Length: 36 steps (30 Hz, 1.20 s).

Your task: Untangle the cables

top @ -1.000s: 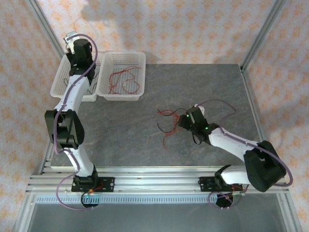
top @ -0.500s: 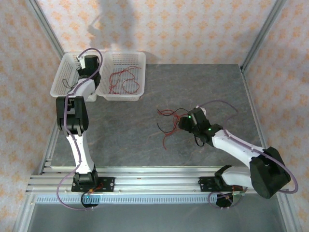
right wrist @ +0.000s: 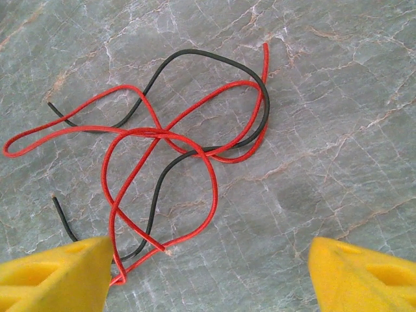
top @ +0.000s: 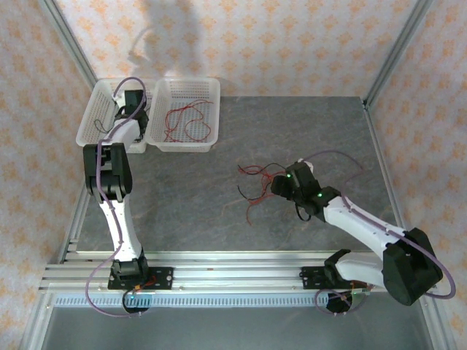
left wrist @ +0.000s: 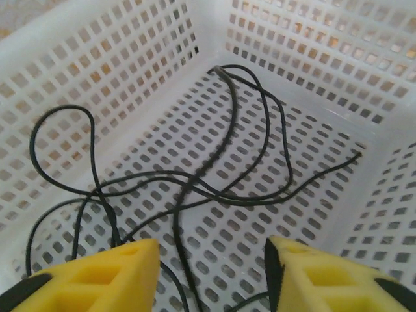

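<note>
White arms with black joints, looping purple-grey cables, green wrist lights; claws have wedge-shaped yellow fingers.

Two white slotted baskets side by side, grey marbled table, floral walls

You've got a red wire and a black wire tangled flat on the table; black strands coil in the white basket, red strands in the next basket
</note>
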Motion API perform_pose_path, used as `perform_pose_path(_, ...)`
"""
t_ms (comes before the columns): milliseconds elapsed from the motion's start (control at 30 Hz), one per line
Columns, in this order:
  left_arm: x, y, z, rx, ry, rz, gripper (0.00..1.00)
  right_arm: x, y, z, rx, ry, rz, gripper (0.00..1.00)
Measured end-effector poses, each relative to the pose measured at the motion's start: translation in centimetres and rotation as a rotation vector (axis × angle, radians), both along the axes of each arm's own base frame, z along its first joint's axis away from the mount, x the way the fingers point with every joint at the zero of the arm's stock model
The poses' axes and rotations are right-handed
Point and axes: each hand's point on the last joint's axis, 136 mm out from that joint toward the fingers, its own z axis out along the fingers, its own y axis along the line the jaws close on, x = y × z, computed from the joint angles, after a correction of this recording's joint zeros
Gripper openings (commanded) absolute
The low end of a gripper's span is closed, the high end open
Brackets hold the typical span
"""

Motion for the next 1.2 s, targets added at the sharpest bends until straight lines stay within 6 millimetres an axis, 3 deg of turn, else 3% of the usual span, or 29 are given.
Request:
perform_pose_path(133,0.2,-0.5,1.3,-0.056,-0.012,0.016,0.65,-0.1,0.0,-0.6,-0.020,0.051,-0.011,0.80)
perform_pose_path(367,-1.0,-0.5,4.8,-0.102,-0.045,0.078,0.66,-1.5,-0.6,-2.8,-0.052,0.161,-0.023,0.80)
perform_pose_path(533,-4.2,-0.8,8.9,-0.116,-0.133,0.107,0.68,-1.9,-0.2,-3.5,-0.054,0.214,-0.016,0.72)
perform_pose_path(667,-6.7,-1.6,13.6,-0.117,-0.236,0.100,0.69,-1.5,1.6,-3.0,-0.042,0.215,0.026,0.66)
perform_pose_path(800,-7.7,-4.3,18.3,-0.109,-0.332,0.043,0.69,-0.6,4.2,-2.2,-0.026,0.204,0.075,0.61)
perform_pose_path(900,-8.4,-7.5,20.2,-0.120,-0.373,-0.024,0.69,0.6,6.0,-1.6,-0.040,0.191,0.121,0.60)
perform_pose_path(1033,-10.0,-10.3,20.8,-0.145,-0.384,-0.097,0.70,3.2,8.3,-0.6,-0.149,0.139,0.236,0.60)
perform_pose_path(1200,-11.7,-11.7,21.0,-0.169,-0.385,-0.145,0.70,5.5,8.6,0.0,-0.381,0.070,0.404,0.60)
